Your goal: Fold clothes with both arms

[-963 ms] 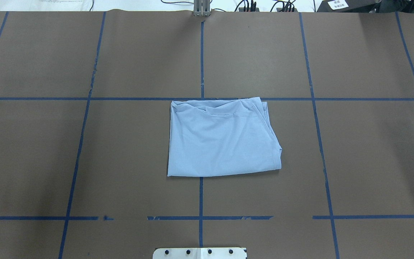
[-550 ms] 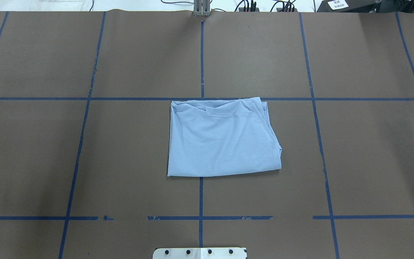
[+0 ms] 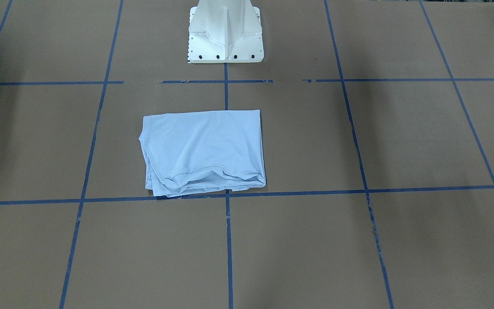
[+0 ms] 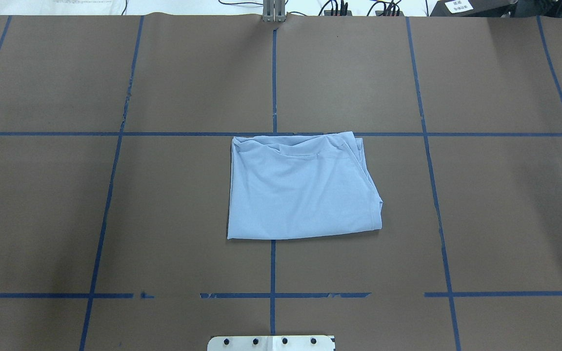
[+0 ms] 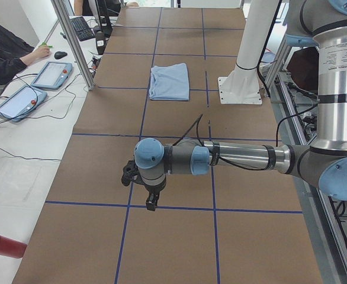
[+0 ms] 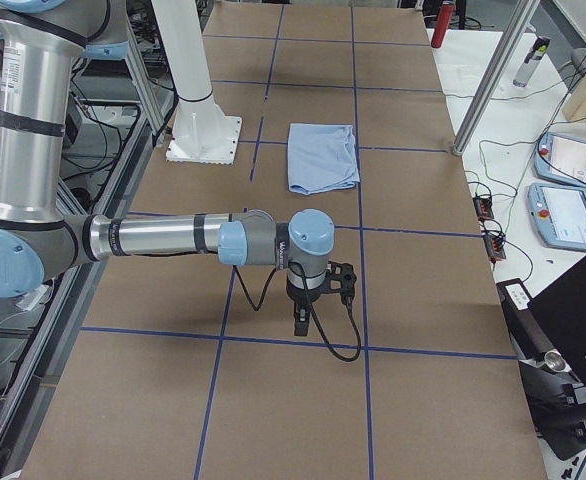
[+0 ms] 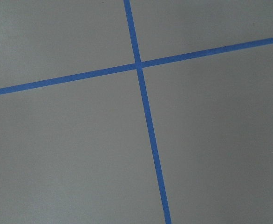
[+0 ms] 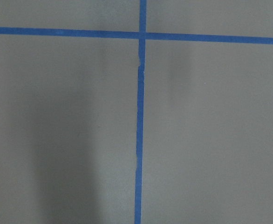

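Note:
The light blue T-shirt point(image 4: 300, 190) lies folded into a rough rectangle in the middle of the brown table, flat and untouched. It also shows in the front view point(image 3: 204, 150), the left side view point(image 5: 169, 81) and the right side view point(image 6: 322, 157). Its print, label and tag are hidden. My left gripper point(image 5: 151, 204) hangs low over a blue tape line, far from the shirt, at the table's left end. My right gripper point(image 6: 300, 325) hangs the same way at the right end. Both point down with nothing visibly in them. I cannot tell whether they are open or shut.
The white pedestal base point(image 3: 225, 30) stands just behind the shirt on the robot's side. Blue tape lines point(image 4: 273, 73) grid the table. An operator point(image 5: 7, 47), tablets point(image 5: 52, 75) and a red cylinder point(image 5: 5, 245) are on the side bench.

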Tool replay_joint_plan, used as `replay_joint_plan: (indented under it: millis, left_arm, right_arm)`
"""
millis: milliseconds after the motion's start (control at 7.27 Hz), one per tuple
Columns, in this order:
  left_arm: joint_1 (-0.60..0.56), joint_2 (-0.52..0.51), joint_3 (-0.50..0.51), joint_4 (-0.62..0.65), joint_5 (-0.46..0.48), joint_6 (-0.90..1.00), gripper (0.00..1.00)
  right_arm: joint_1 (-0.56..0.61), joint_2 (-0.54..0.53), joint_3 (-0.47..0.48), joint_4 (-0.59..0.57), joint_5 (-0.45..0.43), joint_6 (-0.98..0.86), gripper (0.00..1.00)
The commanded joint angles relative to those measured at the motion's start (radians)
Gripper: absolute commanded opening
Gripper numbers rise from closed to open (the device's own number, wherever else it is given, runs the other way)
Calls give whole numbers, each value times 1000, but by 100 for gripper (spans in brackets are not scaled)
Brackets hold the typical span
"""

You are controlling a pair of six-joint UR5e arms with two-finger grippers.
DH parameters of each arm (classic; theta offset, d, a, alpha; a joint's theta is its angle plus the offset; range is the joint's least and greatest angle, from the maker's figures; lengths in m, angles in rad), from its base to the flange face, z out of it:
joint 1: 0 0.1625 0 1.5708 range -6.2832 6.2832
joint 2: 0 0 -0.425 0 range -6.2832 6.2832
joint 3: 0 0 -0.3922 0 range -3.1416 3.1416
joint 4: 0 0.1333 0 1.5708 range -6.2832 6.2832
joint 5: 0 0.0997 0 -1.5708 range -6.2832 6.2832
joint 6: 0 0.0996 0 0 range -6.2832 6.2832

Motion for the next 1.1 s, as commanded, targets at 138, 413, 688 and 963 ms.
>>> replay_joint_plan:
  millis: [138,413,688,963]
  left_arm:
    - [0,2,0,0,-3,0,100]
    - [0,2,0,0,-3,0,100]
    - [2,2,0,0,-3,0,100]
    - [0,2,0,0,-3,0,100]
  right_arm:
    - [-2,11,4,2,3,-3,100]
    - [-2,10,1,2,4,-14,100]
    - [-2,12,10,5,1,-14,100]
    - [-2,13,9,16,0,-9,100]
